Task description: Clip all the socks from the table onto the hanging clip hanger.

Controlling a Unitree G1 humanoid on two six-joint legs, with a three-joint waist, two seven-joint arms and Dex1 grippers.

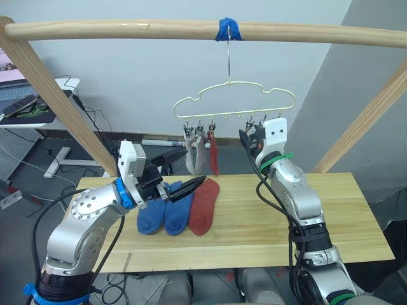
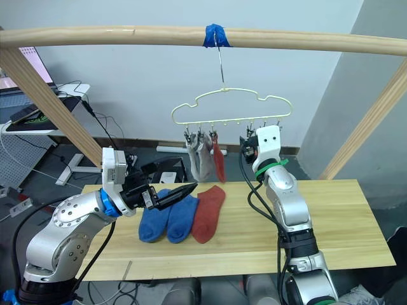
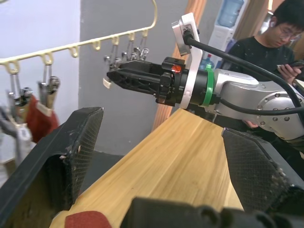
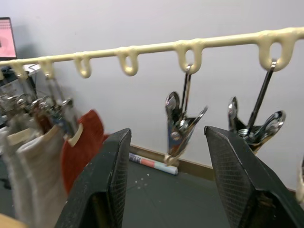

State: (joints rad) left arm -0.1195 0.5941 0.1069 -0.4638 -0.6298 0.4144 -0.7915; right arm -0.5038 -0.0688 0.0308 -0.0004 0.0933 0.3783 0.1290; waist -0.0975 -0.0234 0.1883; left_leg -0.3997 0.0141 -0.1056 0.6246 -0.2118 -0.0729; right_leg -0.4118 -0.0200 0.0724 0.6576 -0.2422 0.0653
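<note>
Right gripper (image 4: 166, 185), jaws part open, faces an empty clip (image 4: 183, 126) (squeeze squarely); left gripper (image 2: 175, 194), fully open, should lift a blue sock (image 2: 154, 222) by its cuff.

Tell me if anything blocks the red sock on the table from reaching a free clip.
Nothing visible stands in the way. The red sock lies on the table below the clip hanger. The right pincer, open, hovers at the free clips, beside the path rather than across it.
</note>
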